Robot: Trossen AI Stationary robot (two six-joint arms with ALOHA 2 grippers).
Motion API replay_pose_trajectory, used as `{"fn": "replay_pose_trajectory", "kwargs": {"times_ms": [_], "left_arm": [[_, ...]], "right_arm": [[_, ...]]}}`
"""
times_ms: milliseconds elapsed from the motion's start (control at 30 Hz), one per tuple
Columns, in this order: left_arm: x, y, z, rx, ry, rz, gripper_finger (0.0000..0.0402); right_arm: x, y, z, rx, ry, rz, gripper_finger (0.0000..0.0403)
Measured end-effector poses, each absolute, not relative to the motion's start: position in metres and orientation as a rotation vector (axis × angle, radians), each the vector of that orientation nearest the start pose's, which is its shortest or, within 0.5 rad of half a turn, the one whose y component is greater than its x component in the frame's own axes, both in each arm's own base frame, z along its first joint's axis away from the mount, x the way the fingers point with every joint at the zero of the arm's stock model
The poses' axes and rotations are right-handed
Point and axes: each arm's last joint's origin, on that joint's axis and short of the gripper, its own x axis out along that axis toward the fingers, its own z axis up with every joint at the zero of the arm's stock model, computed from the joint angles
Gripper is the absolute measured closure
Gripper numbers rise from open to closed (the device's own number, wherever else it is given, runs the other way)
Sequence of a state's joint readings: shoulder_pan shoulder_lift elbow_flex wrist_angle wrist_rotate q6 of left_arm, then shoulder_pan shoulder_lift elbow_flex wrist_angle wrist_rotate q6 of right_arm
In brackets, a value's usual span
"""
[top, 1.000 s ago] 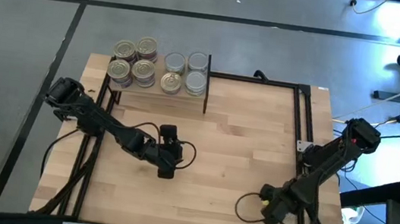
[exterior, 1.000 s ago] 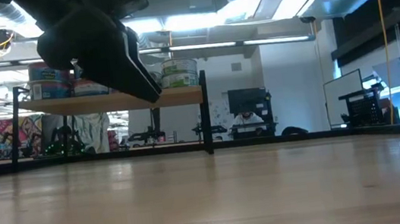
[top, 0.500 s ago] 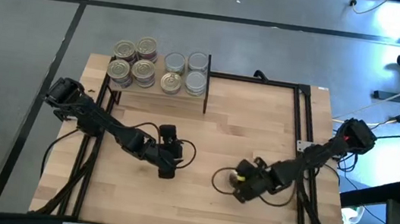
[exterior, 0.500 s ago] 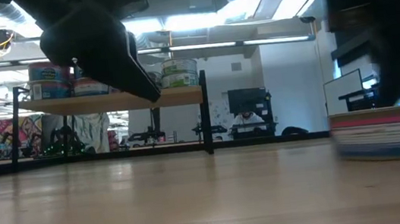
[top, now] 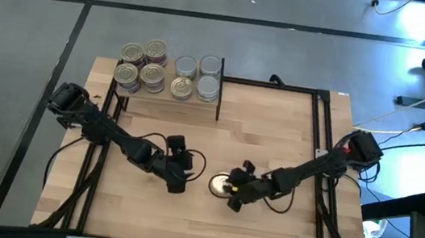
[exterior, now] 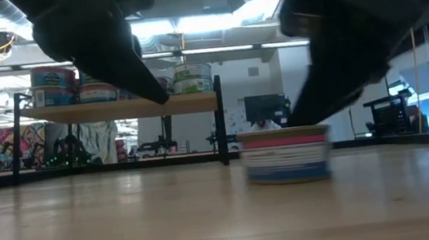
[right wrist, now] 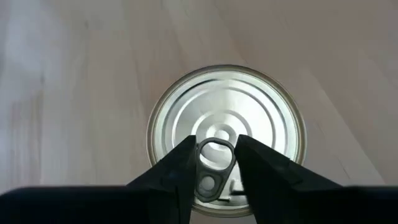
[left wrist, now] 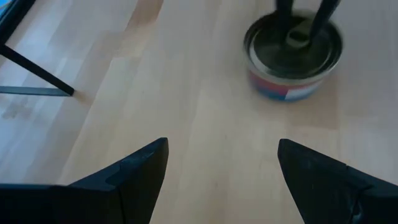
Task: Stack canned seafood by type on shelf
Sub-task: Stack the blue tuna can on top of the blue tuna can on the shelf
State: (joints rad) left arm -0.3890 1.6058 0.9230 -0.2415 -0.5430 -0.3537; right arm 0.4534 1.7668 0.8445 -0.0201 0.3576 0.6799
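Right gripper (right wrist: 216,163) pinching the pull-tab of a tin (top: 219,185) mid-table, well short of the shelf (top: 168,96).

The tin looks to be resting on the table (top: 275,135), though blur leaves that unsure. Left gripper (left wrist: 221,165), spread wide, waits just left of it. A tab grip is slight: move slowly, keep the tin level, and set it among matching stacked tins (top: 142,64).

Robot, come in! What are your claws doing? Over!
Right gripper pinching the tin's pull-tab, mid-table. Left gripper open beside it. Shelf path clear.
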Motion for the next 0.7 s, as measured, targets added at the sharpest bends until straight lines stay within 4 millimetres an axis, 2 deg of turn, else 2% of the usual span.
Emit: {"fn": "replay_pose_trajectory", "kwargs": {"times_ms": [167, 300, 467, 567, 700], "left_arm": [[0.294, -0.111, 0.186, 0.070, 0.767, 0.267, 0.0100], [0.292, -0.113, 0.178, 0.037, 0.709, 0.251, 0.0100], [0.291, -0.111, 0.171, -0.043, 0.627, 0.222, 0.0100], [0.295, -0.109, 0.172, -0.063, 0.610, 0.147, 0.0103], [0.302, -0.105, 0.178, -0.050, 0.559, 0.072, 0.0151]], "right_arm": [[0.314, 0.127, 0.118, 0.256, 0.740, -0.163, 0.0282], [0.324, 0.121, 0.119, 0.227, 0.663, -0.123, 0.0282], [0.322, 0.118, 0.139, 0.130, 0.635, -0.074, 0.0282], [0.314, 0.118, 0.165, 0.117, 0.607, -0.054, 0.0282], [0.301, 0.115, 0.175, 0.093, 0.672, -0.051, 0.0282]]}}
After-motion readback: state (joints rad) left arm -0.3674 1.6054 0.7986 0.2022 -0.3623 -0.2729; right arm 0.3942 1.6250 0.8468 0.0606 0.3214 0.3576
